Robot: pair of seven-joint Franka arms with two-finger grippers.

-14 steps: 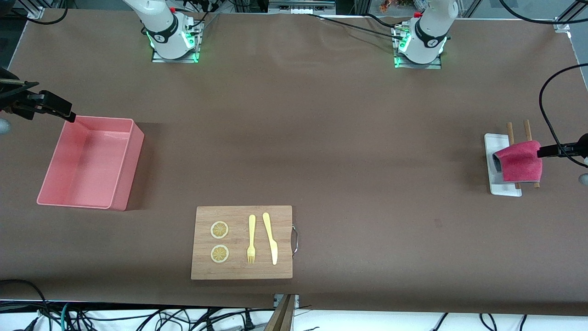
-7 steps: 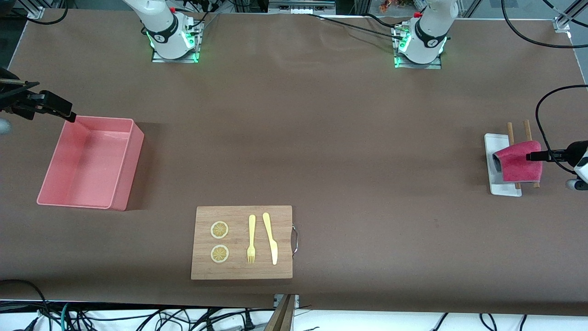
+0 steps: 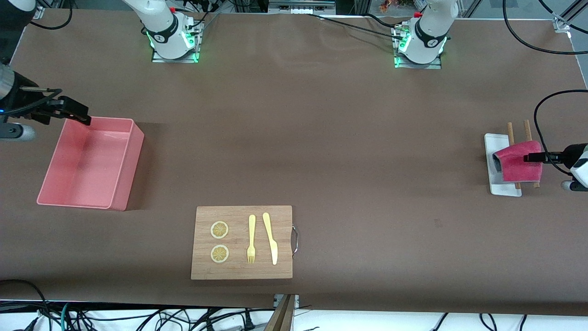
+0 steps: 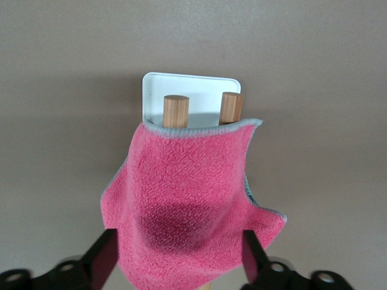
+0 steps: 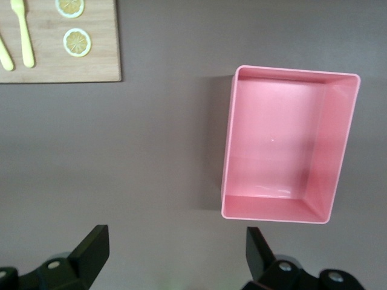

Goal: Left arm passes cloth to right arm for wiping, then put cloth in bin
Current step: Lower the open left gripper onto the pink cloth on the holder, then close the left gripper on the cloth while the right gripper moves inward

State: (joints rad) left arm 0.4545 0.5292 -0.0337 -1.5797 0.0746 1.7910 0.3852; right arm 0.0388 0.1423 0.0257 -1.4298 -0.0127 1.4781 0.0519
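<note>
1. Step in hand: pickup, judged not yet made. The cloth [image 3: 520, 162] is draped over two wooden dowels [image 4: 176, 111] on a white tray [image 3: 492, 158] at the left arm's end of the table.
2. Left gripper [image 4: 180, 260] is over the cloth's edge, jaws wide and straddling it, no grip visible.
3. Right gripper [image 5: 174, 257] waits, jaws wide, above the table just beside the bin [image 3: 121, 163]; cutting board [image 3: 242, 271] at the bin's 4 o'clock.
4. Next: lower, close on the cloth, lift clear of the dowels.
</note>
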